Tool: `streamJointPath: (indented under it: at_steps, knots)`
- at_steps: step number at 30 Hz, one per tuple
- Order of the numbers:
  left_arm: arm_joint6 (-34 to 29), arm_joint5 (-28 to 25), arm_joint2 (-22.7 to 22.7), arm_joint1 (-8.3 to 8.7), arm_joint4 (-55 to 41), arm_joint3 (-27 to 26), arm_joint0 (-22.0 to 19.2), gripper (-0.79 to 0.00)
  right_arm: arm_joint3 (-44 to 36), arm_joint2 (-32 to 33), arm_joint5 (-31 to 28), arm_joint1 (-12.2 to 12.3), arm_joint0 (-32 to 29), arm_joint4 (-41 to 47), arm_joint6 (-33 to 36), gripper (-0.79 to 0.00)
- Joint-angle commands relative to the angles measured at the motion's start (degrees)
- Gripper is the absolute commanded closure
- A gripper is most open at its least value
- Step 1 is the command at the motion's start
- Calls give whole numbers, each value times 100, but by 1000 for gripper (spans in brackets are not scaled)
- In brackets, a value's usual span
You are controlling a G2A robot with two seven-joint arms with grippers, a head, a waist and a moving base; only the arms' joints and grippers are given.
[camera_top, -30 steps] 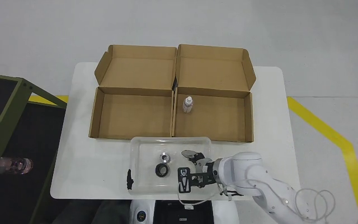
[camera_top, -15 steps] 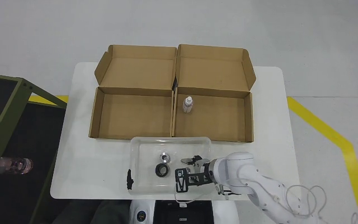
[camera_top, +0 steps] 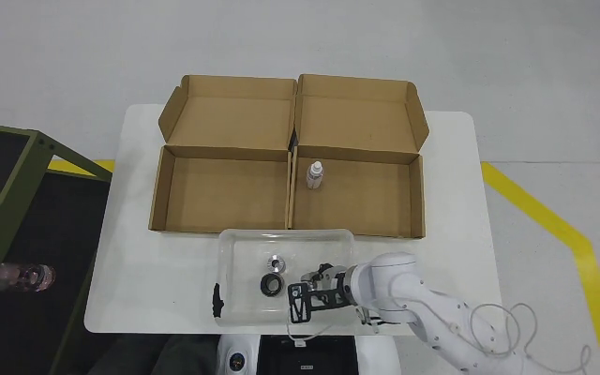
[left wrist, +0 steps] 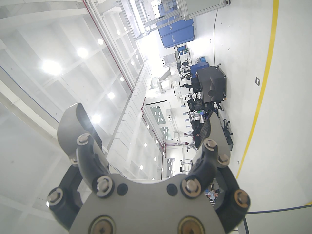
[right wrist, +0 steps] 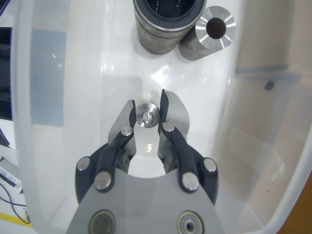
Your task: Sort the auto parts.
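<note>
With the right gripper (right wrist: 147,109) clenched on the small metal pin (right wrist: 147,118) only at its fingertips, the pin may slip during lifting; the left gripper (left wrist: 143,113) is released.

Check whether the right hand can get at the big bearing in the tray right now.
Probably not yet: the right hand is shut on a small silver part. Otherwise the way looks free; the bearing stands just ahead in the clear tray, a metal sleeve close beside it.
</note>
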Motion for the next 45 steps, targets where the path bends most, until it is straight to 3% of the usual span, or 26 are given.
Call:
streamJointPath:
  at_steps: [1,12,29,45]
  knots:
    - [0,0,0,0,0,0,0,-785,-18,33,21,-1,25,53,-78,0]
    - [0,0,0,0,0,0,0,-785,-206,731,-170,146,-143,474,-906,0]
    - [0,0,0,0,0,0,0,-785,-217,1938,-844,332,-249,1129,-2919,0]
    - [0,0,0,0,0,0,0,-785,38,2644,-981,420,-169,1404,-3670,0]
